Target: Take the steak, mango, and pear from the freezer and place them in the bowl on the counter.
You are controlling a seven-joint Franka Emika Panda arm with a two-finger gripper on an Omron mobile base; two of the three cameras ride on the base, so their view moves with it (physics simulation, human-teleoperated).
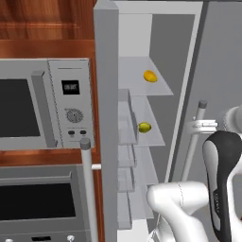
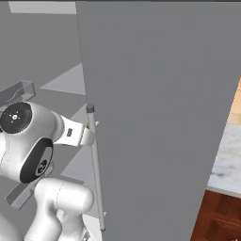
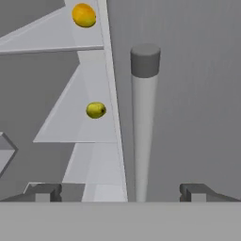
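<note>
The freezer (image 1: 106,94) stands open, with pale shelves inside. An orange-yellow mango (image 1: 150,76) (image 3: 84,15) lies on an upper shelf. One shelf lower sits the yellow-green pear (image 1: 144,127) (image 3: 96,110). My gripper (image 3: 120,193) is open and holds nothing. A long grey rod handle (image 3: 143,122) (image 1: 196,137) rises between its fingertips (image 3: 44,192), just right of the middle. In the left base view the gripper (image 1: 201,125) sits against that handle. The steak and the bowl are out of view.
A microwave (image 1: 28,108) and a wall oven (image 1: 38,198) fill the wall left of the freezer. The open left door carries bins (image 1: 124,123) and its own rod handle (image 1: 87,189). A wide grey door panel (image 2: 160,117) stands close on the right, with marble counter (image 2: 229,157) beyond it.
</note>
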